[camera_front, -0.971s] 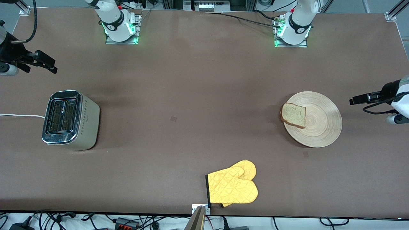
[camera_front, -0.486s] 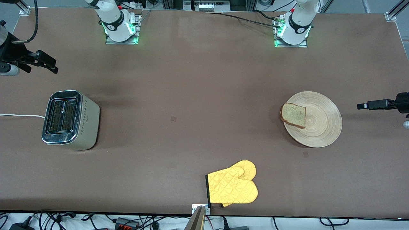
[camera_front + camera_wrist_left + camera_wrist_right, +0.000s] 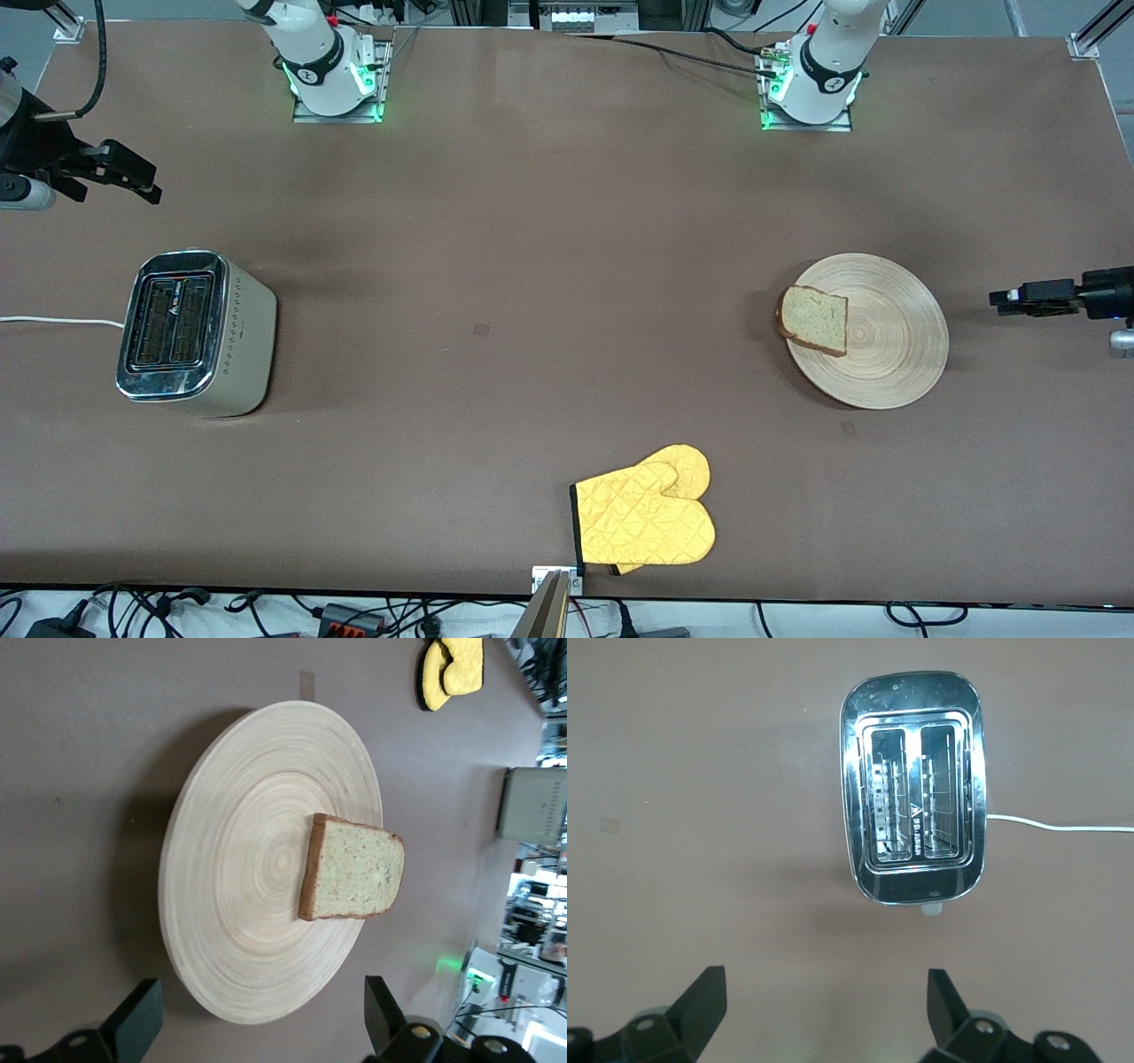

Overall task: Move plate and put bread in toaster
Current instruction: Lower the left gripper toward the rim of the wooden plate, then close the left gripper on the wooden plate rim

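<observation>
**On the brown surface: one plate, one slice, one toaster, two mitts**

Toward the left arm's end of the surface (image 3: 549,266) lies a single round wooden plate (image 3: 886,341), flat, with one slice of bread (image 3: 815,321) on it. The slice sits at the plate's rim on the side facing the toaster, and its crust edge slightly overhangs that rim. In the left wrist view the bread (image 3: 354,868) lies off-centre on the ring-grained plate (image 3: 239,904).

One silver toaster (image 3: 190,332) stands well apart from the plate, toward the right arm's end, upright with two slots facing up — both slots show no bread in the right wrist view, where the toaster (image 3: 912,784) is seen from above. One white cord (image 3: 53,321) runs from it toward the surface's edge.

Two yellow oven mitts lie stacked close to the edge nearest the front camera, between toaster and plate along the length of the surface, nearer the plate.

Two pincers are in view. The left pincer (image 3: 1005,299) hovers beside the plate at the left arm's end, fingers apart, holding nothing; its two dark fingers (image 3: 133,1023) frame the plate in its own view. The right pincer (image 3: 146,189) hangs above the surface near the toaster, fingers spread, empty; its fingers (image 3: 700,1001) point straight down.
</observation>
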Controlling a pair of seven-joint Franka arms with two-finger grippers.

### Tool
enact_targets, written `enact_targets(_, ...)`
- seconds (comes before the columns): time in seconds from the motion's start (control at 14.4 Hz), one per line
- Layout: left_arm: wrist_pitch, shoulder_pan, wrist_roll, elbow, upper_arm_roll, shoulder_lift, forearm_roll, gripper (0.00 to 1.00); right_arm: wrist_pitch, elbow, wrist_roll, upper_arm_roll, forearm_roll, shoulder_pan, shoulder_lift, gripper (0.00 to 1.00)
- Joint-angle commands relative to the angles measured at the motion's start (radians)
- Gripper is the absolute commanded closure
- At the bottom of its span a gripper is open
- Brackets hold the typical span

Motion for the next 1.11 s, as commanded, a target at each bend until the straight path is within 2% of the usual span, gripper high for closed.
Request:
enact_targets(0.0,-0.01,0.026,0.057,0.035,-0.011,0.099,-0.065,0.0,-0.002,-0.006,-0.017,0.002,0.011,-0.002,-0.004,0.0)
enact_targets(0.14,-0.001,0.026,0.087,0.021,-0.011,0.136,-0.103,0.0,-0.001,-0.004,-0.019,0.002,0.011,-0.001,0.001,0.0)
enact_targets(0.56,0.098,0.014,0.071,-0.063,-0.011,0.146,-0.106,0.0,-0.002,-0.004,-0.017,0.002,0.011,-0.002,0.001,0.0)
enact_targets(0.69,0.155,0.013,0.074,-0.1,-0.015,0.146,-0.106,0.14,-0.005,-0.003,-0.014,0.002,0.011,-0.004,0.001,0.0)
enact_targets(0.76,0.158,0.013,0.084,-0.098,-0.018,0.144,-0.105,0.25,-0.01,-0.003,-0.016,0.002,0.013,-0.004,0.001,0.0)
enact_targets(0.83,0.16,0.013,0.089,-0.097,-0.018,0.141,-0.1,0.42,-0.01,-0.004,-0.017,0.002,0.013,-0.004,0.001,0.0)
enact_targets(1.04,0.158,0.011,0.089,-0.098,-0.021,0.141,-0.099,0.74,-0.008,-0.003,-0.008,0.002,0.011,-0.004,0.001,0.0)
